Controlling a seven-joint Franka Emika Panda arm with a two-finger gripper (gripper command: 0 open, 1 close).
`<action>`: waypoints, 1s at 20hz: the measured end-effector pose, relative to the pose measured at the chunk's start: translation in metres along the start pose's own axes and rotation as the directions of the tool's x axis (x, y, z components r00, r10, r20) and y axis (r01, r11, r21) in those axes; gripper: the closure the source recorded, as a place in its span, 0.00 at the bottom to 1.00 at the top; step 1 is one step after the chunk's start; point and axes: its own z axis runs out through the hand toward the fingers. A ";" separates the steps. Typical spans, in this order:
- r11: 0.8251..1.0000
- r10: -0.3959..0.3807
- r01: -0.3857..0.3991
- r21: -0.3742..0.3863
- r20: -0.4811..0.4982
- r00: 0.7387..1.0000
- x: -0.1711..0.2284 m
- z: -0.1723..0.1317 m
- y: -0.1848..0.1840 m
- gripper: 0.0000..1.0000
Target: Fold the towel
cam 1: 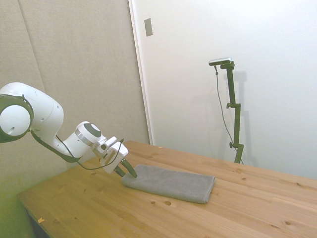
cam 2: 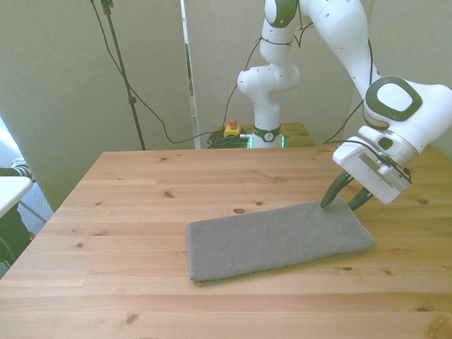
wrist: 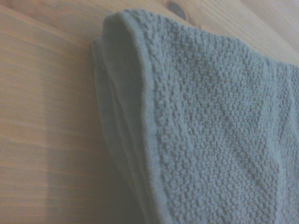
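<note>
The towel [cam 2: 275, 240] is a plain grey terry cloth, folded into a long layered rectangle on the wooden table [cam 2: 141, 183]. In the side view the towel [cam 1: 171, 182] lies across the table's middle. My gripper [cam 2: 339, 205] is low at the towel's end on the front view's right, its fingers still apart and straddling the far corner of that end. From the side, the gripper [cam 1: 127, 173] touches down at the towel's left end. The wrist view shows the towel's [wrist: 210, 130] stacked, hemmed edge close up on the wood.
A red button [cam 2: 232, 126] sits on a stand behind the table's far edge, by the robot's base. At the front view's left edge there is a white surface [cam 2: 10, 191] with a striped sleeve [cam 2: 15, 169] above it.
</note>
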 end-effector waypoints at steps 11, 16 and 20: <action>1.000 0.012 -0.012 0.013 0.012 1.000 0.005 0.005 0.005 1.00; 0.996 0.054 -0.055 0.071 0.024 0.998 0.026 -0.009 0.021 1.00; 0.983 0.115 -0.118 0.137 0.035 0.993 0.060 -0.021 0.058 1.00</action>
